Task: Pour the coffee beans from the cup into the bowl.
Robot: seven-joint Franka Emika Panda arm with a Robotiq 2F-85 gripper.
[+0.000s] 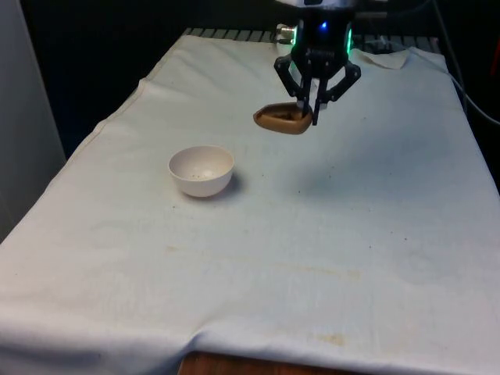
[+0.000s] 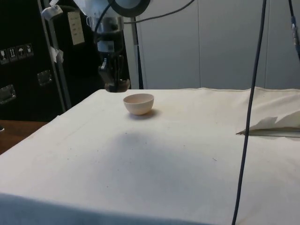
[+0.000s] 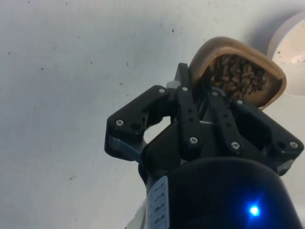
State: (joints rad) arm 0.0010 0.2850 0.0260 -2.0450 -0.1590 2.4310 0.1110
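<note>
My gripper (image 1: 308,105) is shut on the rim of a tan cup (image 1: 283,119) and holds it in the air above the cloth. The wrist view shows dark coffee beans (image 3: 237,78) inside the cup (image 3: 228,51), one finger (image 3: 185,98) outside the wall and the other inside. The cup sits roughly level. A white bowl (image 1: 201,169) rests on the table, lower and toward the front view's left of the cup; its edge (image 3: 289,44) peeks in beyond the cup. In the side view the gripper (image 2: 114,79) hangs with the cup (image 2: 117,86) just left of the bowl (image 2: 138,103).
A white cloth (image 1: 312,258) covers the whole table. A crumpled fold of cloth (image 1: 383,56) lies at the far end by the robot. A black cable (image 2: 248,112) hangs down in the side view.
</note>
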